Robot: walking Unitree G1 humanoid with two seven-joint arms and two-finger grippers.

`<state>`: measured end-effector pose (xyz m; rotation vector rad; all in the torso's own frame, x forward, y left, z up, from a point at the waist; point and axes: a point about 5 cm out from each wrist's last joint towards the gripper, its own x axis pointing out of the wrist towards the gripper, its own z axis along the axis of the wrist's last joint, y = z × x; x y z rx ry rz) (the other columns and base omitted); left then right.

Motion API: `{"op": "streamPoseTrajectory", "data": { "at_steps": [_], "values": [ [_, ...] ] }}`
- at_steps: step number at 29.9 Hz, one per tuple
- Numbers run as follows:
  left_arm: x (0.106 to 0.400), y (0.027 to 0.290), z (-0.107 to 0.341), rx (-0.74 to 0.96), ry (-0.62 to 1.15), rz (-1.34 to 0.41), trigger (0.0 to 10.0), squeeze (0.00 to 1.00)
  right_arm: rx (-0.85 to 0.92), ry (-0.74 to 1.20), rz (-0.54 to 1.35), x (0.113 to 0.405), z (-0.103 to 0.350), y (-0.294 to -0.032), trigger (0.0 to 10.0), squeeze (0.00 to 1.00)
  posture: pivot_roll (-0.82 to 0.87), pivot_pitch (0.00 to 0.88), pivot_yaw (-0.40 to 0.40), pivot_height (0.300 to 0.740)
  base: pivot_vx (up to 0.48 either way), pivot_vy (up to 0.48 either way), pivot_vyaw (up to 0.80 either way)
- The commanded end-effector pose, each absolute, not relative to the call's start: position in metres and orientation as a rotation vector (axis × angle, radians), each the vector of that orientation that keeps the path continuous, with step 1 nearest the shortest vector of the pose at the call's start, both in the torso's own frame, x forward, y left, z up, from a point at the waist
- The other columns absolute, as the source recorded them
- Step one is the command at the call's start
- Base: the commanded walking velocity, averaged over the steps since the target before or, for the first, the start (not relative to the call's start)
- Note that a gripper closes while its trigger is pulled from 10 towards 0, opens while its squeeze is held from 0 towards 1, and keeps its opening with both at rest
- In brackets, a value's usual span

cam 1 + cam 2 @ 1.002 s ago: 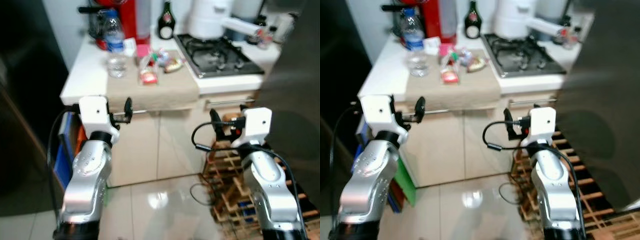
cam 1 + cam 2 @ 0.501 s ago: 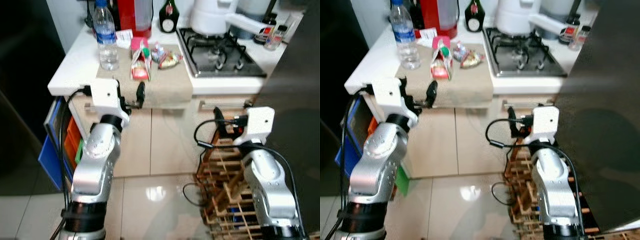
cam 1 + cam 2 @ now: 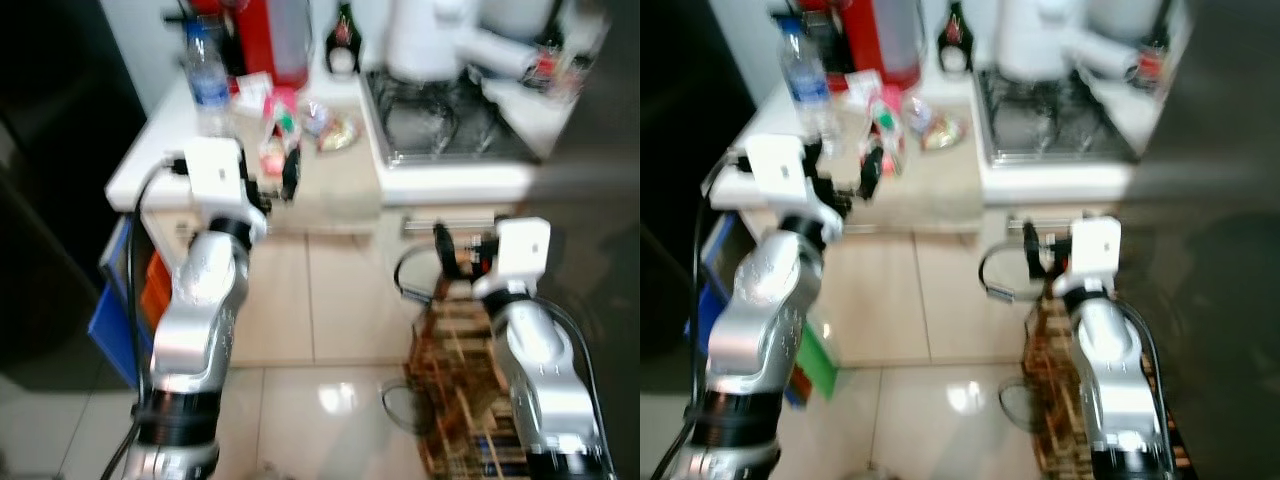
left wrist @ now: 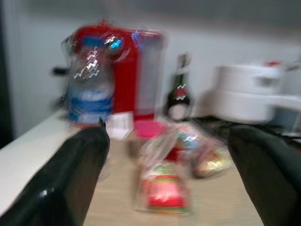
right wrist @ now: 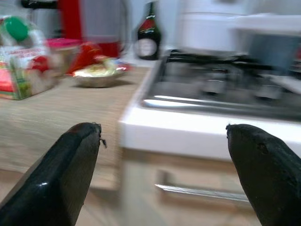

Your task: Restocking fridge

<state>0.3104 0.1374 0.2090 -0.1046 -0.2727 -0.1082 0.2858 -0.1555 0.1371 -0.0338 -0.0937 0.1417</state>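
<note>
Closing in on the counter: head views, blurred w/ motion, put the left gripper (image 3: 285,172) higher and nearer than 1 s ago, now at the cloth's front edge, just short of the carton (image 3: 272,157). Water bottle (image 3: 208,88) stands beside it, snack bags behind. Right gripper (image 3: 1032,252) hangs low by the wooden rack (image 3: 462,400), also moving.

Left wrist view: fingers (image 4: 77,174) spread wide, nothing between them; carton (image 4: 164,188) dead ahead, bottle (image 4: 89,89) off to one side.

Right wrist view: fingers (image 5: 66,174) also wide apart, empty, facing the hob (image 5: 221,89).

Judgement: pickup of a fridge item is imminent; fridge itself not identifiable.
</note>
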Motion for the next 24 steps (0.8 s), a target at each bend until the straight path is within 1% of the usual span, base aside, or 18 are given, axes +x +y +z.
{"op": "streamPoseTrajectory", "data": {
  "at_steps": [1,8,10,12,13,14,16,20,22,24],
  "values": [
    [0.311,0.13,0.216,-0.125,-0.296,-0.123,10.0,0.0,-0.05,-0.092,0.118,0.284,0.136,-0.165,10.0,0.0,-0.02,0.0,0.023,0.74,0.461,0.0,0.0],
    [0.313,0.131,0.227,-0.122,-0.329,-0.126,10.0,0.0,-0.048,-0.09,0.127,0.283,0.135,-0.163,10.0,0.0,-0.02,0.0,0.021,0.74,0.432,0.0,0.0],
    [0.318,0.133,0.233,-0.094,-0.337,-0.102,10.0,0.0,-0.046,-0.087,0.131,0.283,0.134,-0.162,10.0,0.0,-0.02,0.0,0.019,0.74,0.411,0.139,0.0],
    [0.322,0.136,0.248,-0.067,-0.369,-0.065,10.0,0.0,-0.045,-0.084,0.136,0.282,0.133,-0.161,10.0,0.0,-0.02,0.0,0.019,0.74,0.0,0.0,0.0],
    [0.322,0.136,0.248,-0.067,-0.369,-0.065,10.0,0.0,-0.045,-0.084,0.136,0.282,0.133,-0.161,10.0,0.0,-0.02,0.0,0.019,0.74,0.0,0.0,0.0],
    [0.325,0.135,0.264,-0.042,-0.411,-0.067,10.0,0.0,-0.044,-0.081,0.138,0.281,0.132,-0.16,10.0,0.0,-0.02,0.0,0.019,0.74,0.0,0.0,0.0],
    [0.327,0.135,0.275,-0.038,-0.431,-0.078,10.0,0.0,-0.044,-0.078,0.139,0.28,0.132,-0.16,10.0,0.0,-0.02,0.0,0.019,0.74,0.0,0.0,0.0],
    [0.338,0.131,0.282,-0.048,-0.387,-0.115,10.0,0.0,-0.042,-0.074,0.138,0.279,0.131,-0.161,10.0,0.0,-0.03,0.0,0.019,0.74,0.0,0.0,0.0],
    [0.345,0.129,0.278,-0.069,-0.324,-0.127,10.0,0.0,-0.042,-0.073,0.138,0.279,0.131,-0.161,10.0,0.0,-0.03,0.0,0.019,0.74,0.0,0.0,0.0],
    [0.353,0.123,0.27,-0.063,-0.221,-0.155,10.0,0.0,-0.042,-0.071,0.14,0.279,0.131,-0.16,10.0,0.0,-0.03,0.0,0.019,0.74,0.0,0.0,0.0]
  ]
}}
